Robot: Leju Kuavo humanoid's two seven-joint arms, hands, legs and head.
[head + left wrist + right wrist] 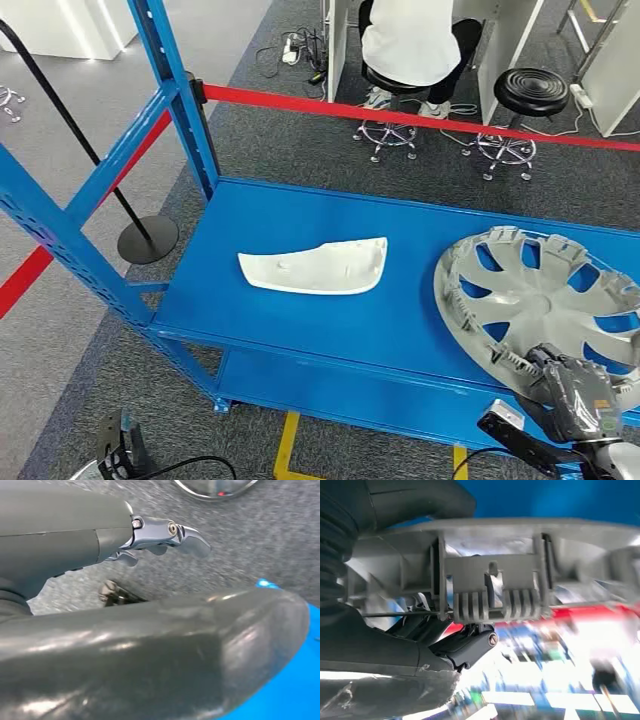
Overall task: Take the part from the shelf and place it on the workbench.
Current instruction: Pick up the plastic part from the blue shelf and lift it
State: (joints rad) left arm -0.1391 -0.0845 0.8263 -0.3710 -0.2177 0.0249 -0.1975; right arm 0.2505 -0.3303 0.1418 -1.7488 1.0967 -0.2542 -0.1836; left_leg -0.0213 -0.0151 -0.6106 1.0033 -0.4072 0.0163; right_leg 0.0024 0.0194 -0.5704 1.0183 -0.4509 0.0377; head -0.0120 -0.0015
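On the blue shelf [317, 225] a grey wheel cover [528, 290] lies inner side up, toward the shelf's right end, its near rim hanging just over the front edge. The right hand [577, 395] comes up from below at that near rim, touching it; in the right wrist view the thumb [418, 500] lies along one face of the wheel cover [497, 575] and the darker fingers [471, 647] reach up at the other face, so the rim with its ribbed clips sits between them, but the blur leaves it unclear whether they are pressed tight, and I cannot tell if the hand grasps it or merely brackets it. A white curved trim piece [317, 268] lies flat on the left part of the shelf, well apart from the wheel cover and from the right hand, with bare blue deck between them. The left hand [158, 630] appears in the left wrist view, its thick thumb broad in the foreground and a metal finger [170, 532] stretched out straight above grey carpet [264, 535], with nothing between them: the hand is released, fingers apart, beside a corner of the blue shelf [294, 690]. Behind the shelf a red barrier belt [423, 118] runs across, and past it a person [411, 40] in a white top sits on a stool, next to a black round stool [532, 90].
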